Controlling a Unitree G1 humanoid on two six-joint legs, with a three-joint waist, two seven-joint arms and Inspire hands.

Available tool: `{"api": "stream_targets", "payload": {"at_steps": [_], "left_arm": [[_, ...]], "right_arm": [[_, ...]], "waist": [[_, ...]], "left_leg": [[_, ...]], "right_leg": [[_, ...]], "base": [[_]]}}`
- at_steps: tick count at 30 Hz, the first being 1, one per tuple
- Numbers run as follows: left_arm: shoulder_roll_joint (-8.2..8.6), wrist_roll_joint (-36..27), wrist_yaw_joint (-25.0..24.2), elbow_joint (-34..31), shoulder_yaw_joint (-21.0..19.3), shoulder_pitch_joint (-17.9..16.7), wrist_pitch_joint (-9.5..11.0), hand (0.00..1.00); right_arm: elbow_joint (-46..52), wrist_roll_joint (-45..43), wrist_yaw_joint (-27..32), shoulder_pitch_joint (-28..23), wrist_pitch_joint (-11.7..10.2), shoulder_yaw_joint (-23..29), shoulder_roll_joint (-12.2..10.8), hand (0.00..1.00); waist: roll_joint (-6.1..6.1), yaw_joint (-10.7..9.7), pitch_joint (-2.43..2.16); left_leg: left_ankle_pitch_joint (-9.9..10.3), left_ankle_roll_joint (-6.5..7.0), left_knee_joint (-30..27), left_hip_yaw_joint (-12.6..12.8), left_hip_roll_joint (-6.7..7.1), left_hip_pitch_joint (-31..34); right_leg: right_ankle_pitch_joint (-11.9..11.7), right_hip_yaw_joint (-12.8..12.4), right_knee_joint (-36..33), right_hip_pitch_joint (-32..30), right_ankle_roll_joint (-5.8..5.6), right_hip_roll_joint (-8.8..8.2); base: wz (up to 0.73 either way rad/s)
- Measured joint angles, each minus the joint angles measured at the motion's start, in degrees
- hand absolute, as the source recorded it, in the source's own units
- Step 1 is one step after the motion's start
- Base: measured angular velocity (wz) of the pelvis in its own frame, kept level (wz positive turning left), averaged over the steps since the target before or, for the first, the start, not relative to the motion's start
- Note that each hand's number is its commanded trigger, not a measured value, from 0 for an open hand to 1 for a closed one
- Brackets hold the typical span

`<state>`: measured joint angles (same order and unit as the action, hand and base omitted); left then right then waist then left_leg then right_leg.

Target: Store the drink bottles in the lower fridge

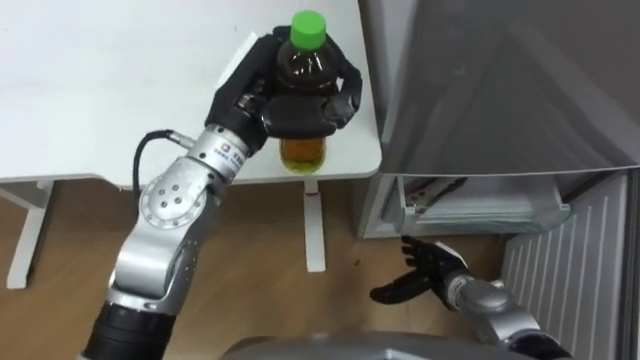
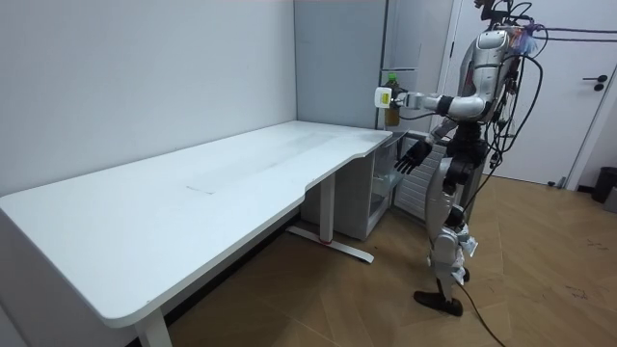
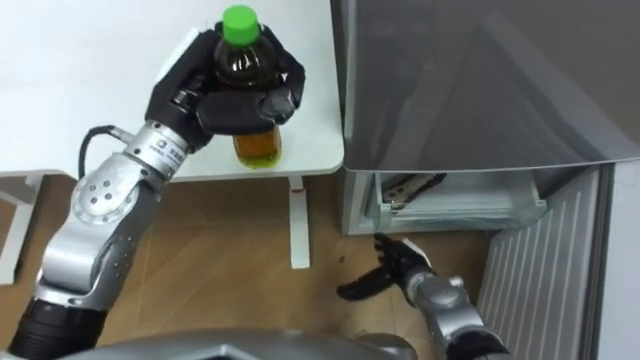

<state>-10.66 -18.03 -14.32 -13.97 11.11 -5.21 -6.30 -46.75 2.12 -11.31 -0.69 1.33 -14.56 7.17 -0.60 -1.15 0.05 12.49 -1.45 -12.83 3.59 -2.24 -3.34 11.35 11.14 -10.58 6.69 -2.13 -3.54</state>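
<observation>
a clear plastic bottle (image 1: 303, 68) is held upright just to the left of the fridge (image 1: 500, 80), above the near corner of the white table (image 1: 120, 90) that ends beside the fridge. the bottle is topped with a bright green cap (image 1: 308, 28). dark amber-brown liquid is seen at its shoulder, and a lighter golden amber near its base, below the fingers. its middle is covered by the left hand (image 1: 298, 112), whose dark fingers and thumb are curled tightly round it from both sides. whether a label is worn cannot be told. the bottle is raised clear of the table top and is apart from the fridge's grey face. at the foot of the fridge the bottom compartment is seen open, with a pale drawer (image 1: 480, 205) showing inside and a ribbed white door (image 1: 590, 270) swung out to the right. the right hand (image 1: 428, 275) is held low just in front of that opening, above the wooden floor (image 1: 260, 270), with fingers spread and relaxed and nothing in it.
</observation>
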Motion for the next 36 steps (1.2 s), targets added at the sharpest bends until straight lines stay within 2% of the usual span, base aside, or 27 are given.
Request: {"api": "stream_targets", "payload": {"at_steps": [3, 7, 10, 16, 23, 28, 31, 33, 36], "left_arm": [[0.15, -1.54, -1.64, 0.97, 0.57, -0.93, 0.00, 1.00], [0.11, -2.60, -2.46, 1.40, 0.85, -2.47, 0.00, 1.00], [-0.07, -2.66, -3.02, 2.46, 2.24, -3.27, 0.00, 1.00], [-0.44, -3.90, -7.10, 5.30, 5.75, -3.43, 0.00, 1.00], [-0.47, -3.89, -8.95, 8.15, 6.03, -3.43, -0.50, 1.00], [-0.49, -3.89, -9.26, 8.49, 5.99, -3.40, -0.59, 1.00], [-0.49, -3.89, -9.38, 9.41, 6.01, -3.38, -0.59, 1.00], [-0.48, -3.87, -9.76, 11.08, 5.91, -3.31, -0.65, 1.00], [-0.72, -3.76, -10.05, 12.32, 5.89, -3.30, -1.39, 1.00]], "right_arm": [[0.50, 0.08, -1.33, 0.16, -0.13, -0.60, -0.25, 0.00], [1.97, -0.34, -2.80, -0.13, 0.11, -1.65, -0.70, 0.00], [7.20, -0.41, -4.50, -0.75, 0.14, -1.78, -0.52, 0.00], [13.85, 0.23, -7.48, -0.92, 0.26, -2.93, -0.24, 0.00], [17.04, 2.41, -16.55, -1.11, 2.54, -4.71, -0.05, 0.00], [17.43, 5.45, -20.79, -1.09, 2.57, -5.01, 0.20, 0.00], [17.44, 5.62, -23.38, -1.17, 3.56, -5.04, 0.64, 0.00], [17.49, 5.91, -25.87, -1.20, 4.00, -5.16, 1.05, 0.00], [18.61, 6.71, -29.40, -1.15, 5.50, -5.33, 1.44, 0.00]], "waist": [[0.03, 0.05, 0.11], [0.17, 0.05, 0.25], [0.18, -0.12, 0.26], [0.02, -0.19, 0.39], [-0.31, -0.05, 0.61], [-0.67, -0.06, 0.84], [-1.00, -0.13, 1.02], [-1.47, 0.06, 1.12], [-2.23, 0.13, 0.97]], "left_leg": [[0.00, 0.00, -0.31, -0.86, 0.13, -0.06], [0.00, 0.00, -0.87, -0.82, 0.14, 0.87], [0.00, 0.01, -1.05, -0.64, 0.21, 1.37], [0.01, 0.02, -1.73, -0.66, 0.25, 2.08], [0.01, 0.02, -1.63, -0.66, 0.29, 1.77], [0.01, 0.02, -1.64, -0.58, 0.28, 1.71], [0.01, 0.02, -1.73, -0.58, 0.28, 1.84], [0.01, 0.02, -1.71, -0.56, 0.27, 2.13], [0.02, 0.03, -2.00, -0.67, 0.24, 3.34]], "right_leg": [[0.00, 0.69, 0.02, 0.67, 0.00, -0.04], [0.00, 0.67, -0.04, 0.00, 0.00, -0.08], [0.01, 0.58, -0.12, -0.56, 0.01, -0.15], [0.01, 0.60, -0.15, -0.85, 0.01, -0.23], [0.01, 0.56, -0.15, -0.75, 0.01, -0.29], [0.01, 0.57, -0.15, -0.60, 0.02, -0.28], [0.01, 0.60, -0.20, -0.64, 0.02, -0.27], [0.01, 0.51, -0.27, -0.94, 0.01, -0.25], [0.01, 0.48, -0.68, -2.16, 0.02, -0.22]], "base": [[0.16], [0.01], [-0.04], [0.00], [0.00], [0.00], [0.00], [0.00], [0.00]]}}
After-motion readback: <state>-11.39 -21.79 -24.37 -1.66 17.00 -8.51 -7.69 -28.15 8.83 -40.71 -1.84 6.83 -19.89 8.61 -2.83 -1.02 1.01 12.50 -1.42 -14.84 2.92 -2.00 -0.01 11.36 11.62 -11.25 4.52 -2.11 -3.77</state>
